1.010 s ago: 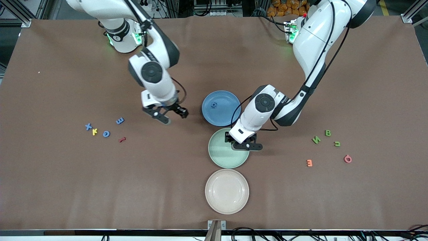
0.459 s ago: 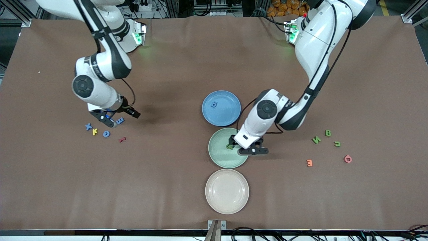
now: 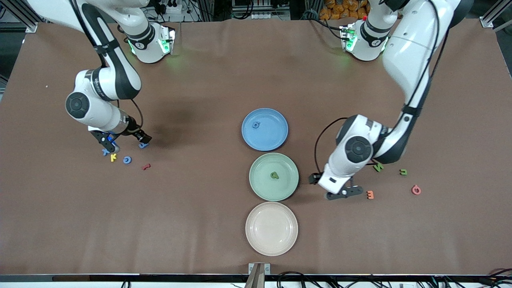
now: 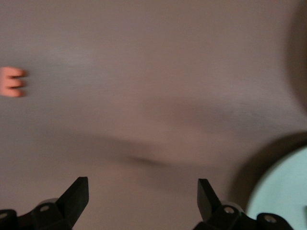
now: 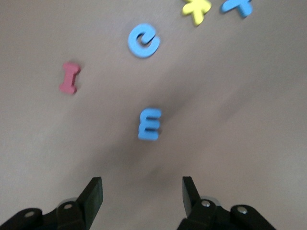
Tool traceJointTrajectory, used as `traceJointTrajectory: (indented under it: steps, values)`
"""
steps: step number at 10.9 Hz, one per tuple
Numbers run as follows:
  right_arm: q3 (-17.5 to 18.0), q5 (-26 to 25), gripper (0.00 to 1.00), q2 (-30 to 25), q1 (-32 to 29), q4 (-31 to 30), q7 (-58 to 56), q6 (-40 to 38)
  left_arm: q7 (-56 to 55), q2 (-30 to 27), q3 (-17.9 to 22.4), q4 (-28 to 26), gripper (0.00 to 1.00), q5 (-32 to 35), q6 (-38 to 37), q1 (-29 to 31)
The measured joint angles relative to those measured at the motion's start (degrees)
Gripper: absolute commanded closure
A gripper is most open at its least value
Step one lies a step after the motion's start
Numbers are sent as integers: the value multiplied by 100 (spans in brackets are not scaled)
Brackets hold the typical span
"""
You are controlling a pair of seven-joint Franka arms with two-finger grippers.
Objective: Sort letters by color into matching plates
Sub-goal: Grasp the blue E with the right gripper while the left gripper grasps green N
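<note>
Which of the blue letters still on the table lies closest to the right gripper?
The blue E, just ahead of the open right gripper. The blue C and blue X lie farther off.

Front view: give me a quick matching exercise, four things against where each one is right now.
Things:
1. green letter
2. orange letter
3. blue E letter
4. left gripper

Places:
A. under the open right gripper, on the table
B. in the pale green plate
C. open, over bare table between the pale green plate and the orange letter
D. on the table toward the left arm's end, beside the left gripper

Pairs: 1-B, 2-D, 3-A, 4-C
</note>
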Motion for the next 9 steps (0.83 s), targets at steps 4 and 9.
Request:
traceJointTrajectory:
  steps: [4,9]
  values:
    - [-291,1,28,380,-18,-394,-2,1356,-710,-585,8,-462,0,0,-733,661]
    - [-309,3,42,804,-18,-483,-1,2057,-1168,-696,24,-1213,0,1,-68,1534]
